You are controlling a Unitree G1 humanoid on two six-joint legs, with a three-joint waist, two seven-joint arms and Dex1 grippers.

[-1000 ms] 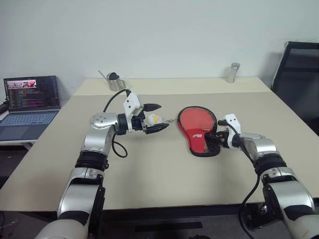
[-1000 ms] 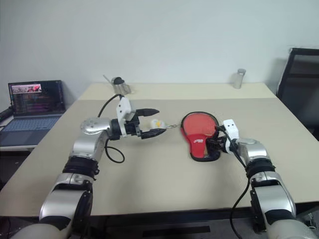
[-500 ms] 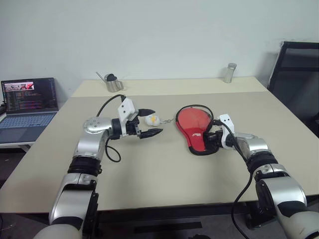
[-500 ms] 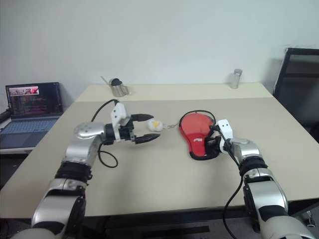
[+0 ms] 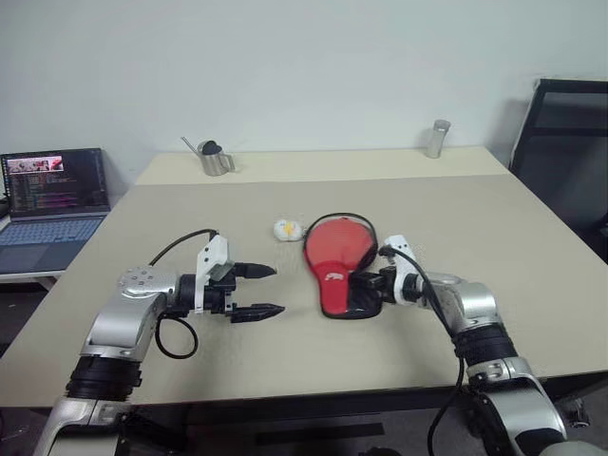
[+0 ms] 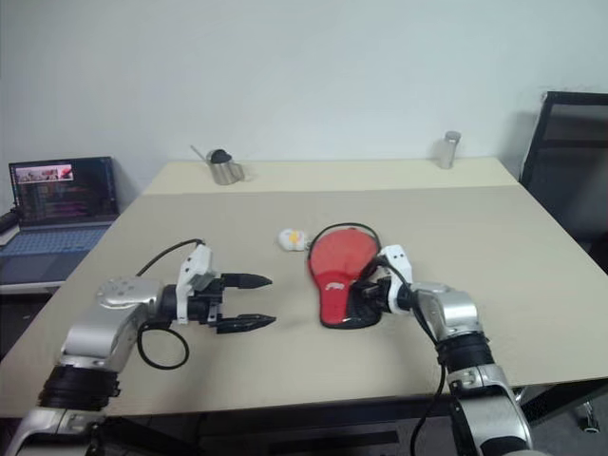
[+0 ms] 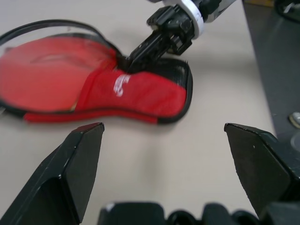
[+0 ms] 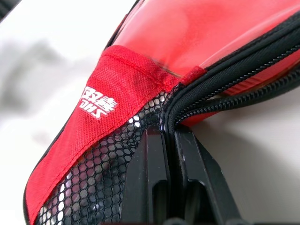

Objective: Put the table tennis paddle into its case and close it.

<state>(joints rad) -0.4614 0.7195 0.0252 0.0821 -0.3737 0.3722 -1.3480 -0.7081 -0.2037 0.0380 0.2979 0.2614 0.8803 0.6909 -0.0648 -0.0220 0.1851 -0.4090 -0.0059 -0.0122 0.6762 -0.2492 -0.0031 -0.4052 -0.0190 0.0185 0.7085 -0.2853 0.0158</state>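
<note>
The right gripper (image 5: 372, 282) has its jaws clamped on the zipper rim of the soft case (image 5: 334, 258), which probably bends easily; the left gripper (image 5: 260, 291) has its jaws apart.

The case (image 5: 334, 273) is showing red woven cloth, matt and slightly rough, with a black open mesh on its narrow end and a black toothed zipper rim. The right gripper (image 8: 169, 140), pinching that rim, is looking like smooth black plastic with a soft sheen. The left gripper (image 5: 264, 291) has the same black plastic. The table (image 5: 285, 351) under the case is looking smooth, matt and beige. Behind the case, the small pitcher (image 5: 217, 159) is shining like metal.
</note>
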